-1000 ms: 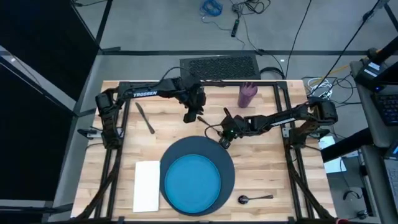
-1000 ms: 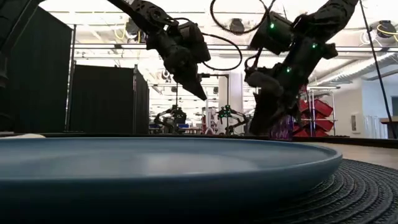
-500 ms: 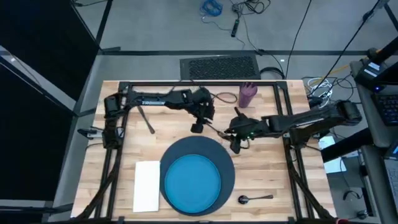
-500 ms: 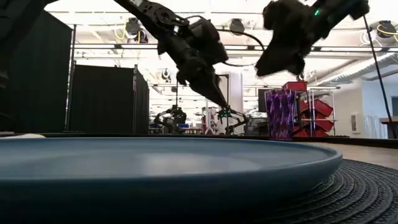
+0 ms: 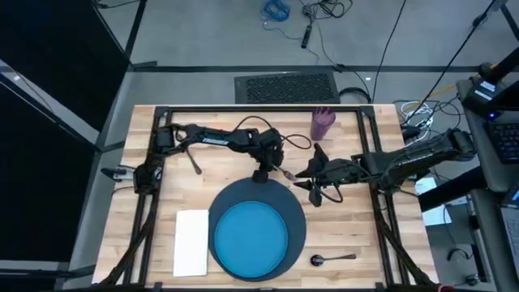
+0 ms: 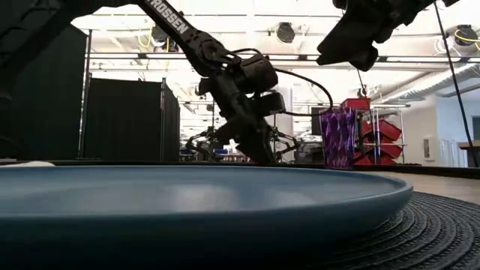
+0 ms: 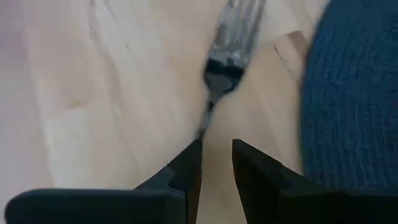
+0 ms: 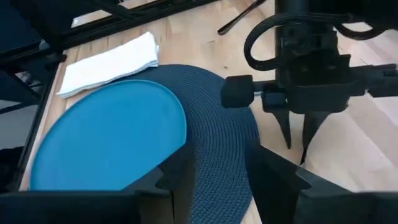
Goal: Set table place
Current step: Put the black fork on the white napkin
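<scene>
Two end effectors are working over your desk. Your left end effector is down at the charger's twelve o'clock rim, fingers a narrow slit apart, straddling the fork's neck without clamping it. Your right end effector hovers at the charger's two o'clock, fingers apart and empty. On the charger sits the blue plate; the napkin lies at its nine o'clock, the spoon at four, the purple cup at one, the knife at ten.
</scene>
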